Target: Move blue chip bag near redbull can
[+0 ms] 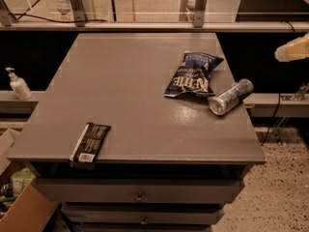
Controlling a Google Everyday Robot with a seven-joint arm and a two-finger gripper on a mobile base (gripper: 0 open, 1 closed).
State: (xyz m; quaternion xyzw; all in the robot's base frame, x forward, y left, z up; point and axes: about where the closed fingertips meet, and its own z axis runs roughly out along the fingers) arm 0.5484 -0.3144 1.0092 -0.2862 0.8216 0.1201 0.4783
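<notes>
Camera view cuts the claw (293, 48) off at right edge, grip unreadable, apart from redbull can (231, 96).

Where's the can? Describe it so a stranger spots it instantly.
On the grey table, look near the right edge, beside the blue bag; the gripper hangs beyond that edge. The can lies on its side, the only round, shiny metal thing.

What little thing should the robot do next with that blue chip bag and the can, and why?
Probably just hold the gripper clear, out past the right edge of the table, where it hangs. The blue chip bag already lies right beside the redbull can, which is on its side and might roll if nudged.
</notes>
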